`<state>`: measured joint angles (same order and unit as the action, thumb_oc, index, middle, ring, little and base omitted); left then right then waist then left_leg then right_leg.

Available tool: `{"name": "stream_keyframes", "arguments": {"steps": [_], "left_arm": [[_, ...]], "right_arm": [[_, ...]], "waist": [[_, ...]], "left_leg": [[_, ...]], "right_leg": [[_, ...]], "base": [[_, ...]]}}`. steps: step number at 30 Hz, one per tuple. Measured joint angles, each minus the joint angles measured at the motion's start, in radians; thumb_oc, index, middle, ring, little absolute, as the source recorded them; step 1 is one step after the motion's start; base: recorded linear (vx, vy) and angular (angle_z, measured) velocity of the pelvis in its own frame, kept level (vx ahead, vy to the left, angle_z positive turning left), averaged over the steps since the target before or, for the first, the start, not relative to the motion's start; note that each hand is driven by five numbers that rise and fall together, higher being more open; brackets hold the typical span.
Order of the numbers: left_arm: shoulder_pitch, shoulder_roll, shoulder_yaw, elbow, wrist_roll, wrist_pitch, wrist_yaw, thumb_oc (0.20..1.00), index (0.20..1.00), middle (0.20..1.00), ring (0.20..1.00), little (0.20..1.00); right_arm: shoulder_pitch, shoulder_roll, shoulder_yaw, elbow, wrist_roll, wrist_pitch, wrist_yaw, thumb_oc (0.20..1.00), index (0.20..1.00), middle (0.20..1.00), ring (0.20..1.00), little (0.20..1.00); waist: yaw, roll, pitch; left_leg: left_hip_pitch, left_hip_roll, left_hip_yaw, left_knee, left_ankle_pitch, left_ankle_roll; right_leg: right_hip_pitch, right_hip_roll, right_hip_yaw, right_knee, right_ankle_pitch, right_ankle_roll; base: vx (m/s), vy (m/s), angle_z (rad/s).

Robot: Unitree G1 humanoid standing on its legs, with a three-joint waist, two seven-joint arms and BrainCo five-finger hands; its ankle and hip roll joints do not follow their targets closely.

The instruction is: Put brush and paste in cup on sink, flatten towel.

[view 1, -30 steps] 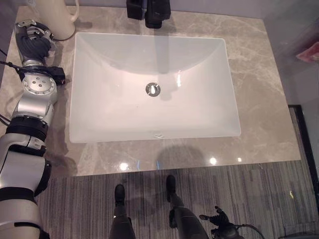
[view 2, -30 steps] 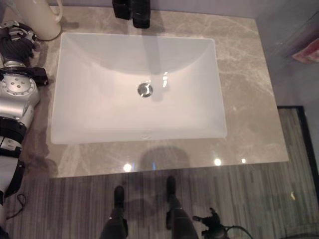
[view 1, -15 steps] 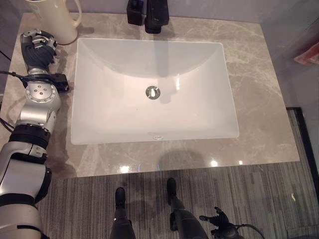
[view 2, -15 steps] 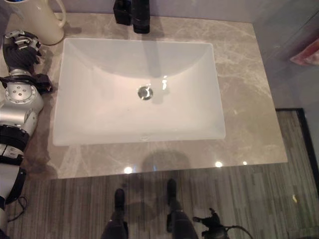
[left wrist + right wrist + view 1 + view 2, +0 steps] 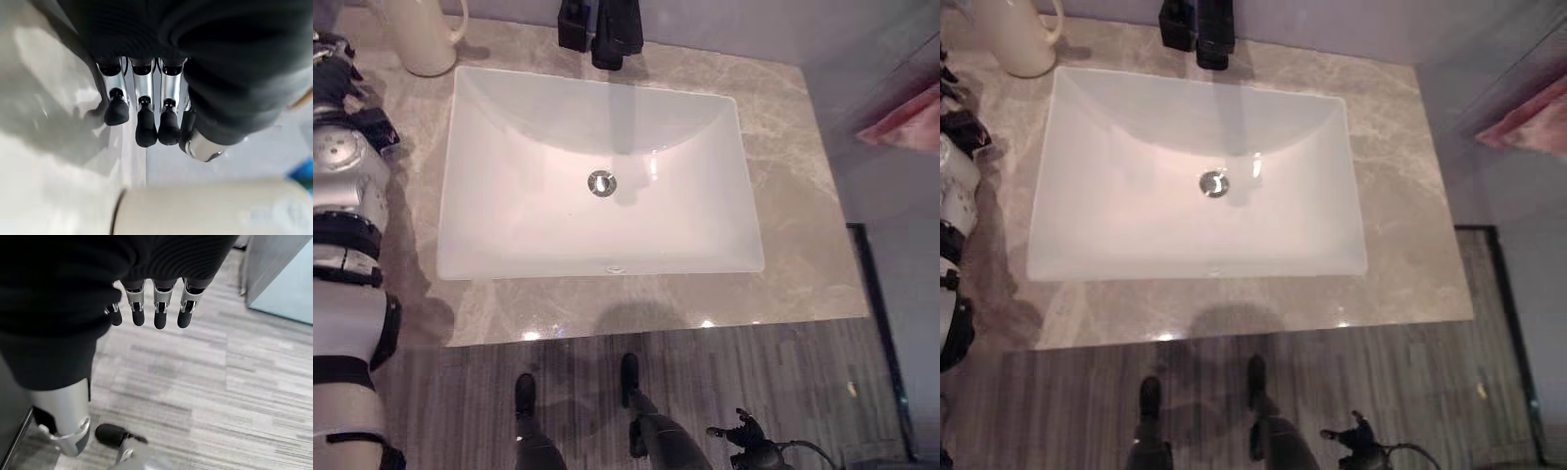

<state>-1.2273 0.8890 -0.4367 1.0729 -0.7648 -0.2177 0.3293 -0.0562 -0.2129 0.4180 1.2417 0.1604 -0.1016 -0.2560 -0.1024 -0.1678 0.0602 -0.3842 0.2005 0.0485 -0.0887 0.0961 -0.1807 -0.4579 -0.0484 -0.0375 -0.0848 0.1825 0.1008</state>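
Two robot hands are in play, and neither holds anything. The left robot hand [image 5: 146, 117] hangs just beside the cup [image 5: 419, 37], its fingers [image 5: 146, 128] curled nearly shut, close together, apart from the cup's cream wall [image 5: 205, 210]. The right robot hand [image 5: 146, 308] hangs low over the striped floor [image 5: 234, 382], well away from the cup, fingers relaxed and empty.

The cup stands upright on the table [image 5: 783, 186], at the far left corner of the sink [image 5: 597, 176], left of the dark tap [image 5: 612, 29]. A hint of blue shows near the cup in the left wrist view; I cannot tell what it is. A pink cloth [image 5: 906, 117], likely the towel, lies far to the right of the cup, off the table's edge.

My guess is that the cup work is nearly done and the towel comes next. To do that well, the left robot hand should draw back without knocking the cup's handle [image 5: 460, 22], and the towel should be reached with spread fingers, pressing from its middle outward.

No writing or label is readable.
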Motion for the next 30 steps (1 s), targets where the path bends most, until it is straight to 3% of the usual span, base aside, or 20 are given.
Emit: {"name": "stream_keyframes", "arguments": {"steps": [10,16,30], "left_arm": [[0.013,-0.047,0.02,-0.026,0.049,0.001,-0.021,0.2,0.2,0.2,0.2,0.2],[0.004,-0.077,0.017,-0.031,0.053,0.004,-0.024,0.2,0.2,0.2,0.2,0.2],[-0.007,-0.069,-0.027,-0.033,0.117,0.004,-0.071,0.2,0.2,0.2,0.2,0.2]], "right_arm": [[0.014,0.009,0.033,-0.017,-0.017,-0.002,0.039,1.0,1.0,1.0,1.0,1.0],[0.018,-0.001,0.036,-0.056,-0.017,-0.006,0.04,1.0,1.0,1.0,1.0,1.0],[0.058,-0.006,0.033,-0.035,-0.017,-0.012,0.061,1.0,1.0,1.0,1.0,1.0]], "waist": [[0.038,0.029,0.014],[0.028,0.031,0.012],[0.029,0.01,-0.003]], "left_leg": [[-0.004,-0.004,0.016,0.0,-0.001,0.002],[-0.001,-0.003,0.019,0.0,-0.001,0.002],[-0.006,0.0,0.039,0.0,-0.001,0.002]], "right_leg": [[-0.015,-0.002,0.015,0.0,-0.001,0.001],[-0.015,0.002,0.021,0.0,0.003,-0.001],[-0.032,0.004,0.035,0.0,0.008,-0.001]], "base": [[0.0,0.023,-0.03],[0.0,-0.005,-0.01],[-0.01,-0.009,-0.03]]}}
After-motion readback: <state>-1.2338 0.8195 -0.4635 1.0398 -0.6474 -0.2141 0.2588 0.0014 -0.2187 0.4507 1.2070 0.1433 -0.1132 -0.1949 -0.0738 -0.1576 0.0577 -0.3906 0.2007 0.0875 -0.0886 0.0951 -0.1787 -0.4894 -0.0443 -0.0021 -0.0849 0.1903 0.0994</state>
